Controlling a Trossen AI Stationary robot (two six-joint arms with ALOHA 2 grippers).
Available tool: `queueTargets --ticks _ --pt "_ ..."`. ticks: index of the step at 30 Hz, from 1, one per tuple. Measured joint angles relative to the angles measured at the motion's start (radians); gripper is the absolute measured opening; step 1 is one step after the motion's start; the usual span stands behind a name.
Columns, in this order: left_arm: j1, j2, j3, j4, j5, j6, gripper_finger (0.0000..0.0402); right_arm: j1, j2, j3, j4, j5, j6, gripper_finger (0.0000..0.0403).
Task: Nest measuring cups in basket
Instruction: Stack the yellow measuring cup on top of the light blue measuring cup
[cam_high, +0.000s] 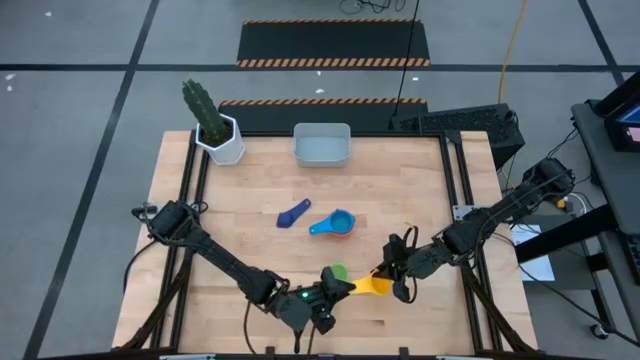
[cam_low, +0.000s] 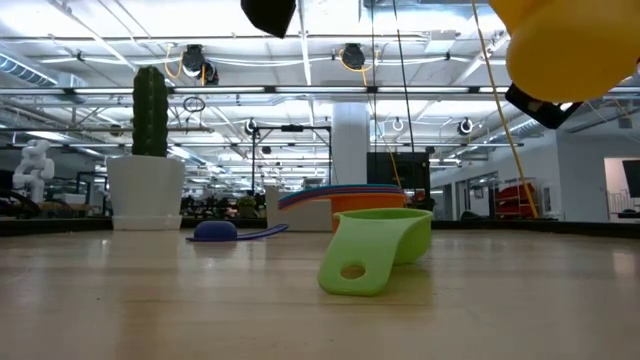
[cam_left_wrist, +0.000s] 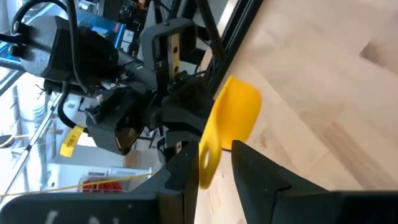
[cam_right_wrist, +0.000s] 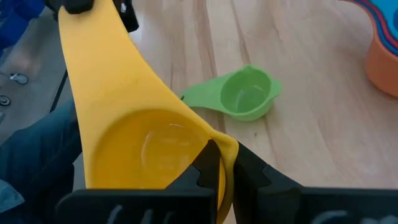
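Note:
A yellow measuring cup (cam_high: 375, 284) is held clear of the table near the front edge, between both grippers. My left gripper (cam_high: 345, 288) is closing on its handle and my right gripper (cam_high: 395, 278) is shut on its bowl. A green cup (cam_high: 338, 271) rests on the table just behind them, open side up (cam_right_wrist: 245, 93). A stack of light blue and orange cups (cam_high: 335, 224) and a dark blue cup (cam_high: 293, 214) lie mid-table. The pale grey-blue basket (cam_high: 321, 144) stands at the far edge. My left gripper has the free end of the yellow cup's handle (cam_left_wrist: 206, 158), by its hole, between its two fingers. It comes level from the table's left. The cup is lifted clear. My right gripper pinches the bowl's rim (cam_right_wrist: 225, 152) on the side away from the handle, one finger inside the bowl and one outside. It comes from the table's right. The bowl is clear of the table, open side up (cam_low: 570, 50).
A white hexagonal pot with a cactus (cam_high: 220, 130) stands at the far left corner. Bare wood (cam_high: 250, 250) lies between the cups and the left edge.

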Motion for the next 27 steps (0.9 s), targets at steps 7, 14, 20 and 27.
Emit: queueTargets --ticks 7,14,20,27 --pt "0.015 0.000 0.000 0.002 0.019 0.071 0.0049 -0.004 0.000 0.000 -0.002 -0.021 0.000 0.0006" --pt "0.017 -0.001 0.001 0.013 0.018 0.121 0.0016 -0.004 0.000 0.000 0.004 -0.020 -0.016 0.0012" --pt "0.018 -0.010 0.001 0.006 0.001 0.174 0.0008 -0.035 -0.014 0.000 0.028 0.006 -0.035 0.0073" --pt "0.031 -0.050 0.000 -0.086 -0.014 0.179 0.0006 -0.098 -0.051 0.000 0.026 0.008 -0.065 0.0156"
